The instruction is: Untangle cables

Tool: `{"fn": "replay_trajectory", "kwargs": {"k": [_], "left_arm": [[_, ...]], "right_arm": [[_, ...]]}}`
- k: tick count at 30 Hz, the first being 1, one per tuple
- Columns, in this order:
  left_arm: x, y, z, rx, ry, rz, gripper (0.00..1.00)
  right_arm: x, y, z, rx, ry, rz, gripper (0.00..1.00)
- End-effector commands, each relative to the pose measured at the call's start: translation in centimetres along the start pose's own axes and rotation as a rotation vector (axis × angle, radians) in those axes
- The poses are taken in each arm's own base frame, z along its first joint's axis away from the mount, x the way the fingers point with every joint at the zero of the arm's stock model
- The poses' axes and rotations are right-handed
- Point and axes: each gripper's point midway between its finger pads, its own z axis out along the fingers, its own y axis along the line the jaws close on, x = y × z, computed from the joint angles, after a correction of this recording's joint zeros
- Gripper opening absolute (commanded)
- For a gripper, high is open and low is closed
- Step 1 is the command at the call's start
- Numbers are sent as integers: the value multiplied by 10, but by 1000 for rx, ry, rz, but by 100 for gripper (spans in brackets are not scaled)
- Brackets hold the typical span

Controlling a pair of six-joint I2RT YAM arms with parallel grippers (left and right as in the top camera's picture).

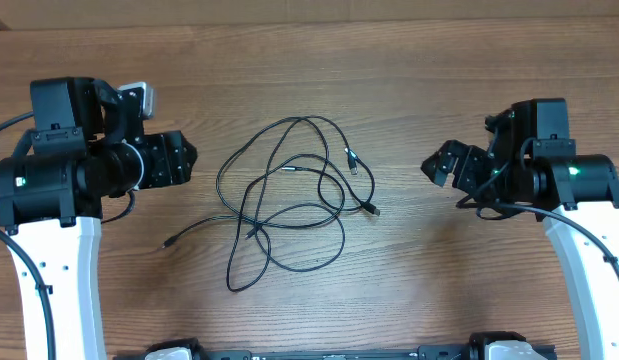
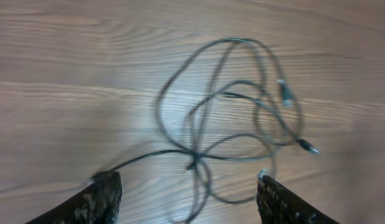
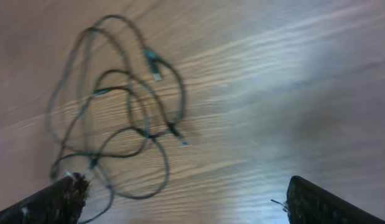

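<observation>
wrist views blur the tangled cables (image 1: 289, 190) on the worktop (image 1: 409, 80); left gripper (image 2: 186, 182) and right gripper (image 3: 186, 185) jaws stand wide, fingers cropped.

Just brown wood-grain desk (image 1: 309, 60) from edge to edge, evenly lit, with soft pale glare in places.

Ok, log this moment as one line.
cables: tangled loops on table | left gripper: open, empty | right gripper: open, empty
</observation>
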Motion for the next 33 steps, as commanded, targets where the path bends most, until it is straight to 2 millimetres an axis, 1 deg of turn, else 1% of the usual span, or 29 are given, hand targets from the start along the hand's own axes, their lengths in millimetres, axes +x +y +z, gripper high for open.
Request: {"fn": "replay_trajectory", "kwargs": {"k": [1,4,7,10,13,16,17,18,19,21,22,23,28,30,33], "left_arm": [[-4,27,-13,-148,-49,-50,69],[-4,38,-21,-194,-72,-74,68],[-3,49,-31,-236,-93,-98,68],[-1,57,-37,-260,-107,-121,65],[1,57,-38,-256,-103,-126,67],[4,57,-37,-257,-91,-128,69],[4,57,-37,-257,-90,-129,69],[4,57,-37,-257,-89,-128,72],[4,57,-37,-257,-88,-129,82],[4,57,-37,-257,-88,-129,94],[4,57,-37,-257,-88,-129,96],[4,57,-37,-257,-88,-129,100],[4,57,-37,-257,-89,-129,100],[4,57,-37,-257,-89,-129,100],[4,57,-37,-257,-89,-128,100]], "right_arm": [[9,32,4,-115,32,-103,100],[14,54,11,-151,32,-167,100],[20,77,26,-183,58,-196,100],[28,100,51,-209,98,-251,100],[37,119,76,-227,132,-308,100],[53,139,106,-257,184,-357,100],[56,142,111,-266,197,-366,100],[63,148,119,-283,220,-381,100],[69,153,126,-297,238,-392,100],[80,163,140,-323,273,-411,100],[84,167,144,-336,285,-415,100],[90,172,153,-344,302,-407,100],[107,185,174,-363,322,-441,100],[112,190,178,-371,325,-457,100],[119,198,178,-390,322,-484,100]]}}
